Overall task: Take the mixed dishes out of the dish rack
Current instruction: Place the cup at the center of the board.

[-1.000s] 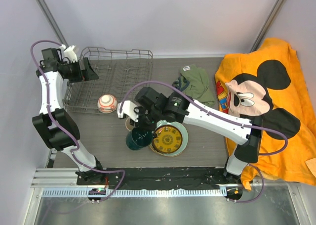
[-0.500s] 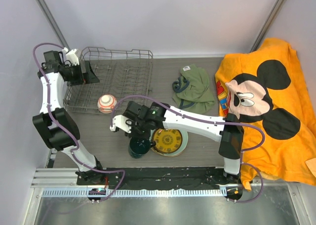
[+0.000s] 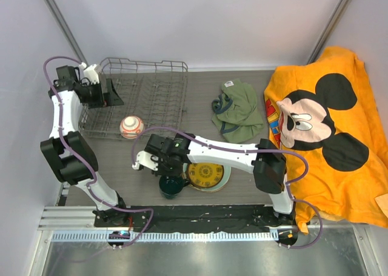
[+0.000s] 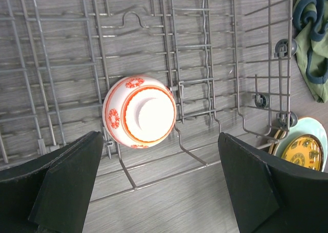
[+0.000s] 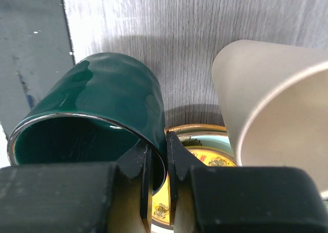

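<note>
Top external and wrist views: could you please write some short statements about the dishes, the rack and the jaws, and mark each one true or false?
1. The right jaws are shut on the rim of the dark green mug. True.
2. The left jaws hold the small red-and-white bowl. False: they are wide open with nothing between them.
3. The small yellow plate lies on the pale green plate. True.
4. The olive-green garment lies inside the dish rack. False: it lies on the table, right of the rack.
5. The bowl has its mouth upward. False: its foot ring faces up.
</note>
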`<state>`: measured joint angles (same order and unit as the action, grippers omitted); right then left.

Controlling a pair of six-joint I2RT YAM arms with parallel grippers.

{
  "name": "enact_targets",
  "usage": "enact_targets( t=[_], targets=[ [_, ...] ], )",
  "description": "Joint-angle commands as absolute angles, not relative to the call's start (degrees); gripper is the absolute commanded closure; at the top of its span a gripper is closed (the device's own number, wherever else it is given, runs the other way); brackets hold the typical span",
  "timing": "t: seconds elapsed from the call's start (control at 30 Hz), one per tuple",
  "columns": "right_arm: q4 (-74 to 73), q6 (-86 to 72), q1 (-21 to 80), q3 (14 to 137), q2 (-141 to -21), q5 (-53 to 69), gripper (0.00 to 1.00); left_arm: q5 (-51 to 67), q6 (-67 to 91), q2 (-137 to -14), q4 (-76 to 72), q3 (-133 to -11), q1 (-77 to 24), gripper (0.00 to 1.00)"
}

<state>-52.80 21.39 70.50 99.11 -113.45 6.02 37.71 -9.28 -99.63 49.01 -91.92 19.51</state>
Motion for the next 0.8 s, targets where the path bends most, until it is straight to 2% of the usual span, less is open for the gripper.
enact_targets(
  t=[0.0, 0.77],
  targets=[
    [-51.06, 22.06, 70.75, 102.92, -113.64, 5.71, 0.99, 39.99, -10.11, -99.23, 47.55, -90.97, 19.42, 0.0],
    [-52.65, 23.47, 70.75, 109.42, -119.35, 4.92, 0.99, 40.69, -10.9, -100.19, 47.2, -90.26, 19.42, 0.0]
  ],
)
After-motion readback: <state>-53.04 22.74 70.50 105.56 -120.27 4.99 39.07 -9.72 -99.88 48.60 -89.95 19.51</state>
